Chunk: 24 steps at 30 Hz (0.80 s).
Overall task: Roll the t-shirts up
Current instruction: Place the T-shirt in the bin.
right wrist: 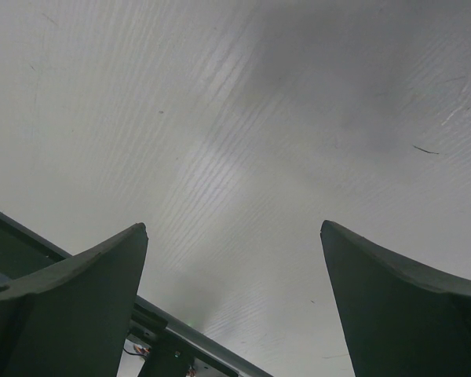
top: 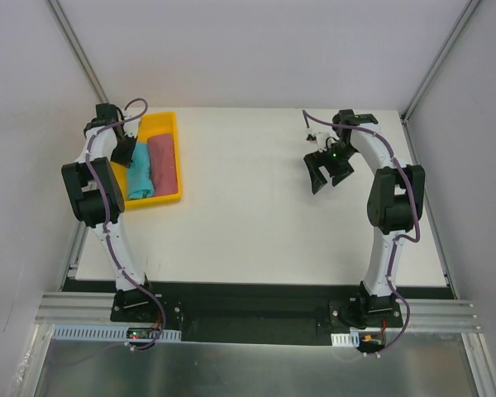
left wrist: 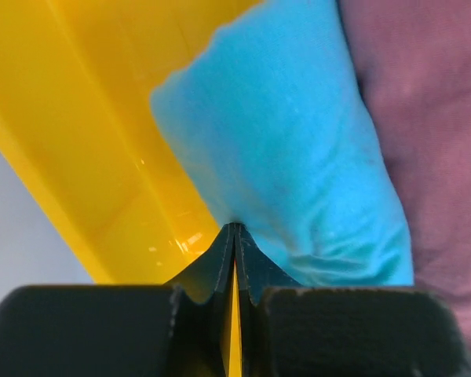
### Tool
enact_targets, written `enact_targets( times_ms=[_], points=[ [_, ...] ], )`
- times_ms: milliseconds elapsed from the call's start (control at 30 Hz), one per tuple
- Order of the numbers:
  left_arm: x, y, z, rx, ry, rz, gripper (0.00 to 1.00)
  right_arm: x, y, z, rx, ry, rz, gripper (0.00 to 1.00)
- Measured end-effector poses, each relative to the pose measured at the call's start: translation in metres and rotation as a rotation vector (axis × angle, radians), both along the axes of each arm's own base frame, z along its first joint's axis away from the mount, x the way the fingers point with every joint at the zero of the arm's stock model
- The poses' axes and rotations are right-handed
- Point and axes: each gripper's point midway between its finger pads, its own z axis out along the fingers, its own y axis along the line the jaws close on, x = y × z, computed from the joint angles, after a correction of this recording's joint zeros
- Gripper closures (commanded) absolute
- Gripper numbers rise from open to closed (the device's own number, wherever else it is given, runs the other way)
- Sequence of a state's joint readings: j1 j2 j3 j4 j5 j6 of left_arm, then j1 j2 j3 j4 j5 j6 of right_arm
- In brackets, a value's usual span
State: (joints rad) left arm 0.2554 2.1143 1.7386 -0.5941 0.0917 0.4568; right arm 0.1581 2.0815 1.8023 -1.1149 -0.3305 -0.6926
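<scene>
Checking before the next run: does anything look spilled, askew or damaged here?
Nothing stands out: the teal t-shirt and the pink t-shirt lie bundled side by side inside the yellow tray, nothing spilled or torn.

Left arm (top: 116,240): bent, toward twelve o'clock.
Left gripper (left wrist: 234,232): fingertips together.
Right arm (top: 386,248): bent, toward eleven o'clock.
Right gripper (right wrist: 234,236): spread wide.

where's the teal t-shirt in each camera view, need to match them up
Top external: the teal t-shirt lies in the yellow tray at upper left, beside the pink t-shirt.
Left wrist: it fills the centre, just past the closed left fingers.
Right wrist: not in it; only the open right fingers and a white surface.
Shared landmark: the yellow tray, seen in the top and left wrist views.
</scene>
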Motion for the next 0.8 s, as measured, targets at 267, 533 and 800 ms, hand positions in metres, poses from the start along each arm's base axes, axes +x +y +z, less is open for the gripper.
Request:
enact_targets(
  times_ms=[267,533,800],
  points=[
    [0.037,0.019,0.004,0.086,-0.041,-0.008,1.00,0.000,0.000,-0.002,-0.001,0.004,0.000,0.04],
    [0.060,0.015,-0.023,0.101,-0.022,-0.043,1.00,0.003,-0.001,-0.007,-0.008,0.011,0.000,0.04],
    [0.066,-0.011,-0.017,0.095,-0.038,-0.082,1.00,0.004,-0.001,-0.006,-0.010,0.008,0.000,0.04]
  ],
)
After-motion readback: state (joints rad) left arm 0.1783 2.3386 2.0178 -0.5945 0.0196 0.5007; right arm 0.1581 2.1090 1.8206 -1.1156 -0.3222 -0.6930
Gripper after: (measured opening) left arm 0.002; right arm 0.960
